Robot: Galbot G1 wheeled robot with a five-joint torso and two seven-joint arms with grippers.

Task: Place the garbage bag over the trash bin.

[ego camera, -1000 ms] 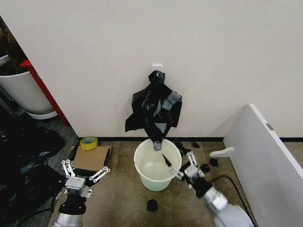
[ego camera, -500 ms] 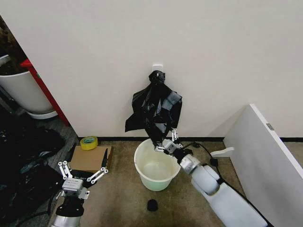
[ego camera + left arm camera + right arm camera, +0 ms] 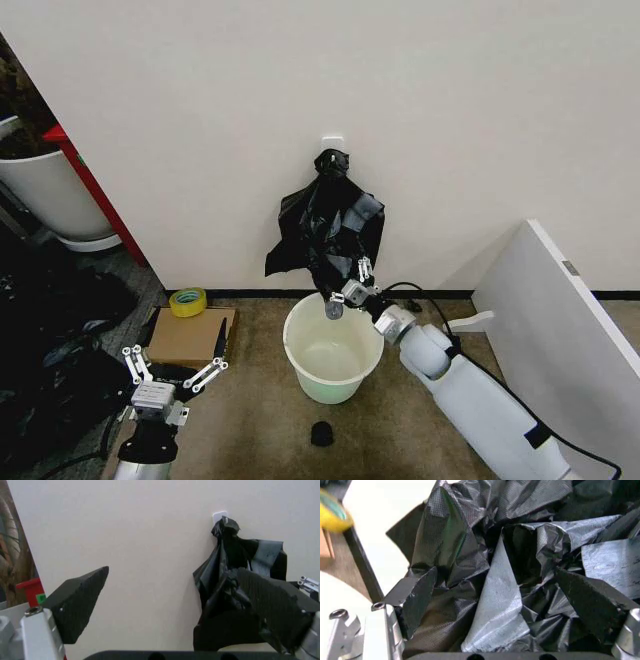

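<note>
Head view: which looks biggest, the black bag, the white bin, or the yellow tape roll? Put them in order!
1. Black bag, hanging on the wall
2. White bin; close to the bag in size, so that order is unsure
3. Yellow tape roll, clearly the smallest

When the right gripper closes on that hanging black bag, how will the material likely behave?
The garbage bag hangs crumpled from its knot, so probably floppy and light. Its glossy creased film may slip or bunch between the right gripper's open jaws. It looks thin, possibly prone to tearing.
</note>
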